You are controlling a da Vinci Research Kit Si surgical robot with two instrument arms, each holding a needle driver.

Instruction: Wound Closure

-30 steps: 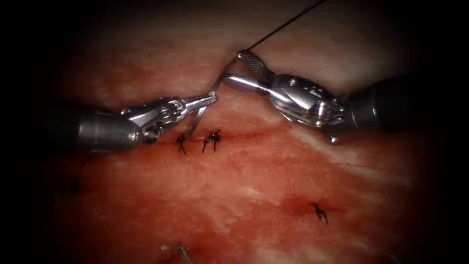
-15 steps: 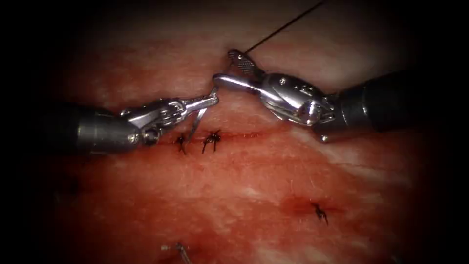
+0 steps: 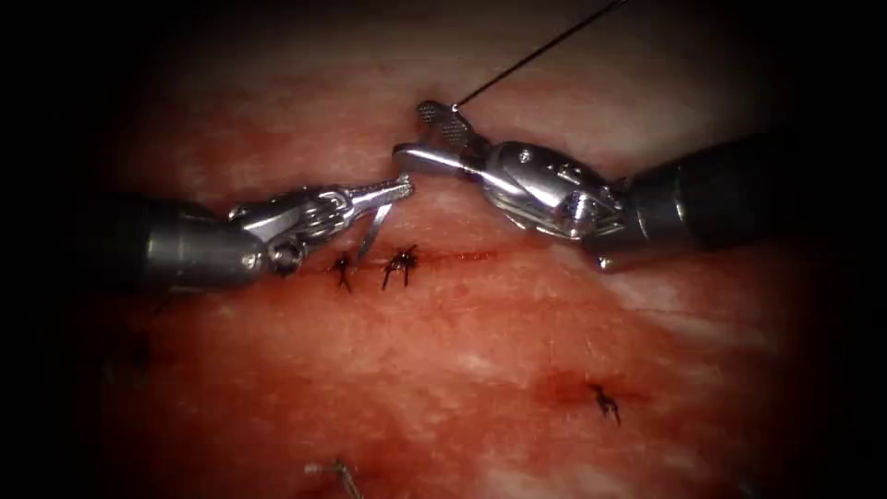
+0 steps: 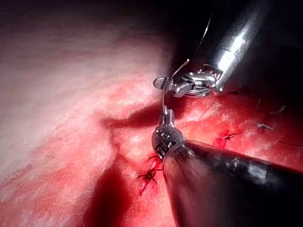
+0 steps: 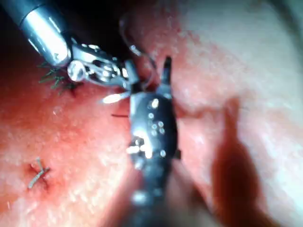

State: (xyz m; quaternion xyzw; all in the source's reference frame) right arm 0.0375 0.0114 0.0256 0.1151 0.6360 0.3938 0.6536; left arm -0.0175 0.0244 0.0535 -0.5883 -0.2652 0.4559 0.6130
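- L claw (image 3: 399,189): clamped on needle (image 3: 374,226) mid-curve, above tissue (image 3: 480,370), not in it.
- R claw (image 3: 418,134): wide, empty, around needle's upper end; thread (image 3: 536,51) trailing up-right.

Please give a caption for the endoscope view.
Left tool holds the needle above the tissue; right tool open beside it.

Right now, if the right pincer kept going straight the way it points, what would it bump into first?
The right pincer, jaws open, points left. The needle, held in the left pincer, sits just below that line; beyond lies bare tissue. Probably the needle first, though depth is unclear.
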